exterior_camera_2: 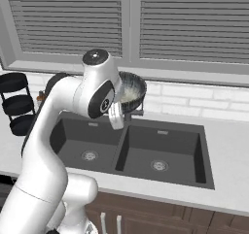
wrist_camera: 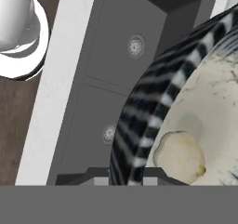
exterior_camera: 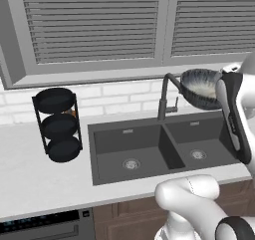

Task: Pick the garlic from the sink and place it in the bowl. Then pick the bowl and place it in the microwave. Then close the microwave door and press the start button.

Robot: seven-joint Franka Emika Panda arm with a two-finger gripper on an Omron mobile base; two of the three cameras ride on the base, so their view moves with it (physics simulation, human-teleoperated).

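The bowl (exterior_camera: 200, 87) (exterior_camera_2: 131, 91), with a dark speckled outside and a whitish inside, hangs tilted in the air above the back of the sink (exterior_camera: 169, 149) (exterior_camera_2: 124, 153). My gripper (exterior_camera: 220, 84) (exterior_camera_2: 119, 102) (wrist_camera: 124, 180) is shut on the bowl's rim. In the hand view the striped rim (wrist_camera: 139, 121) runs between the jaws. The garlic (wrist_camera: 179, 156), a pale cream bulb, lies inside the bowl near the gripped edge. Both dark sink basins (wrist_camera: 107, 56) lie below with their round drains. The microwave and its door are out of view.
A dark curved faucet (exterior_camera: 167, 92) rises behind the sink, just left of the bowl. A black three-tier rack (exterior_camera: 59, 124) (exterior_camera_2: 17, 104) stands on the white counter (exterior_camera: 30, 179) to the left. Window blinds run along the back wall. An oven top (exterior_camera: 40, 227) shows below the counter.
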